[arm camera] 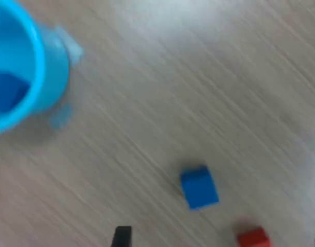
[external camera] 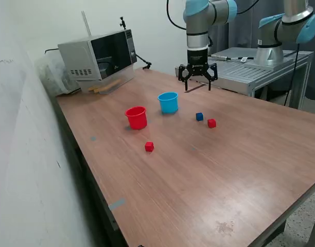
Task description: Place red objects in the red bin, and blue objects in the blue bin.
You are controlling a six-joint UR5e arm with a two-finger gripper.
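My gripper [external camera: 197,80] hangs open and empty above the far part of the wooden table. The light blue cup [external camera: 168,102] stands upright, and the red cup [external camera: 136,117] stands to the exterior view's left of it. A dark blue cube [external camera: 199,117] and a red cube [external camera: 211,123] lie close together to the exterior view's right of the blue cup. A second red cube [external camera: 149,146] lies nearer the front, below the red cup. In the blurred wrist view the blue cup [arm camera: 23,72] holds a dark blue cube [arm camera: 7,92]. The loose blue cube [arm camera: 198,187] and a red cube [arm camera: 252,238] also show there.
A microwave [external camera: 101,54] stands at the table's back corner on the exterior view's left. A second robot arm [external camera: 281,31] sits on a metal bench [external camera: 250,69] behind the table. A white wall runs along the exterior view's left.
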